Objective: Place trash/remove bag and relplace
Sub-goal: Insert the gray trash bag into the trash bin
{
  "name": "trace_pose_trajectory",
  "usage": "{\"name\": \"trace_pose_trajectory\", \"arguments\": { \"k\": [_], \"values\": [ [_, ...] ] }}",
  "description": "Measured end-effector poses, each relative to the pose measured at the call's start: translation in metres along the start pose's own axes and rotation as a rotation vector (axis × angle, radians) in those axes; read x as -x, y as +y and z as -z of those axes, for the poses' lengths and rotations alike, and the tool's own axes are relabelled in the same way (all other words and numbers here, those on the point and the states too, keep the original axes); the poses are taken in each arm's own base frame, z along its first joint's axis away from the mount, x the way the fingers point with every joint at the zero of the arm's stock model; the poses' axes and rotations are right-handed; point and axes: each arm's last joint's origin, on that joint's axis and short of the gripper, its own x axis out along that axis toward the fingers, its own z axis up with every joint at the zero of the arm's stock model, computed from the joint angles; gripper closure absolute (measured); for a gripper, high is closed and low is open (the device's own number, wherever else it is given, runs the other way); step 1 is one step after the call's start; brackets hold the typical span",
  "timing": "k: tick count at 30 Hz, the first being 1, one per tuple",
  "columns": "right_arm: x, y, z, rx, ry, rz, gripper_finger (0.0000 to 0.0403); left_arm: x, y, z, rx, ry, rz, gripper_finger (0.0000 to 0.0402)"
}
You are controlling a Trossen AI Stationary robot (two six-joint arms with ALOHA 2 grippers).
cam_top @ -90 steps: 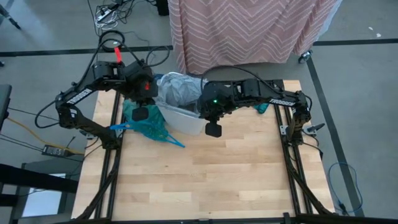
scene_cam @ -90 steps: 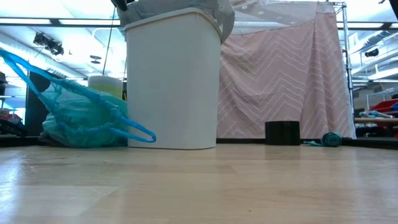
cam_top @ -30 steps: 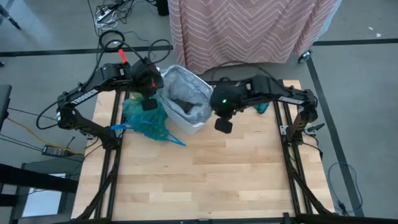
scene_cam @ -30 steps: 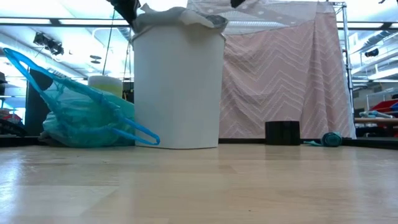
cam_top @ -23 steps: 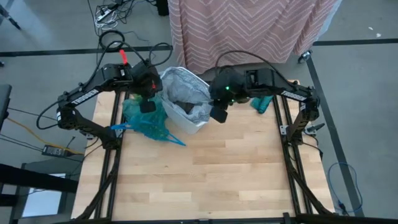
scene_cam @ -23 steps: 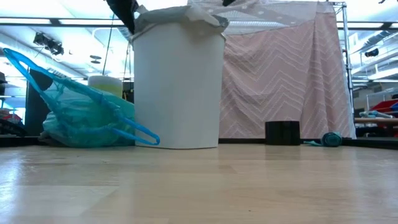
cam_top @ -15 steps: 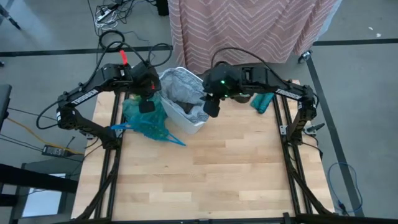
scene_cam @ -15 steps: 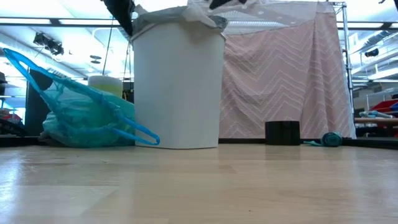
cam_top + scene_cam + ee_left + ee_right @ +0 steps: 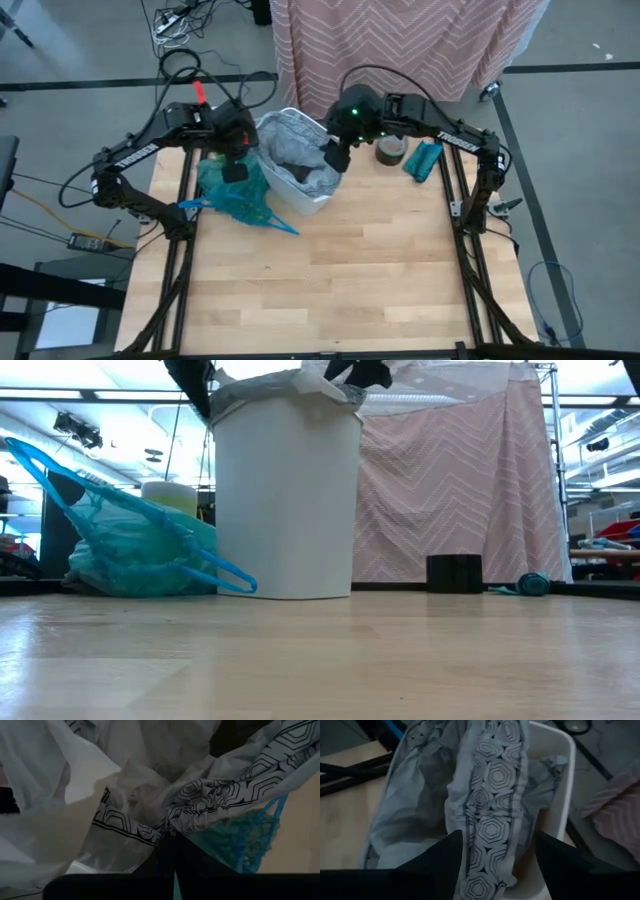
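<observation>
A white bin [image 9: 318, 203] stands at the table's far middle, lined with a pale grey plastic bag [image 9: 292, 145] that has a hexagon-patterned hem. The teal bag [image 9: 236, 196] lies bunched on the table against the bin's left side. The trash is hidden. My left gripper [image 9: 240, 160] is at the bin's left rim, shut on the grey bag's hem. My right gripper [image 9: 333, 160] hangs open over the bin's right rim. Its fingers [image 9: 445, 860] stand on either side of a patterned band of the grey bag [image 9: 492, 815]. I cannot tell whether they touch it. My left gripper pinches the grey bag's gathered, patterned hem [image 9: 192, 820] between its two shut fingers at the bin's left rim. It comes slanting down from the table's left. The hem is bunched into several folds at the fingers and is held up above the rim [image 9: 225, 390].
A dark roll [image 9: 390, 150] and a teal bundle [image 9: 422, 160] lie at the table's far right. A pink chevron curtain [image 9: 400, 45] hangs just behind the table. Bare wood [image 9: 330, 280] spreads over the near half.
My right gripper has swung from beside the bin's near right side toward the far edge, and is now over the bin's right rim. The bin has shifted slightly, the grey bag has been spread open in it, and the teal bag has stayed about where it was.
</observation>
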Motion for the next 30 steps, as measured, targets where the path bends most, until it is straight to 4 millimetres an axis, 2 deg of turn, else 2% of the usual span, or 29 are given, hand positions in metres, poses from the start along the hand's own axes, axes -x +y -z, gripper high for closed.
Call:
{"name": "trace_pose_trajectory", "arguments": {
  "k": [4,10,13,18,19,25,30],
  "values": [
    [-0.006,-0.005,0.002,-0.009,0.013,-0.015,0.0176,0.0,0.0,0.0,0.001,-0.004,-0.001,0.039],
    [-0.021,-0.015,0.006,-0.018,0.032,-0.094,0.0222,0.0,0.0,0.0,0.002,-0.003,-0.001,0.039],
    [-0.024,-0.017,0.007,-0.017,0.033,-0.075,0.0266,0.0,0.0,0.0,0.002,-0.004,-0.001,0.039],
    [-0.022,-0.023,0.007,-0.021,0.033,-0.057,0.0378,0.0,0.0,0.0,0.002,-0.003,-0.001,0.039],
    [-0.022,-0.023,0.007,-0.022,0.037,-0.054,0.039,0.0,0.0,0.0,0.002,-0.003,-0.001,0.039],
    [-0.021,-0.026,0.014,-0.025,0.105,0.041,0.0385,0.0,0.0,0.0,0.003,-0.003,-0.001,0.039],
    [-0.021,-0.027,0.016,-0.016,0.123,0.052,0.0401,0.0,0.0,0.0,0.003,-0.004,-0.001,0.039]
  ]
}}
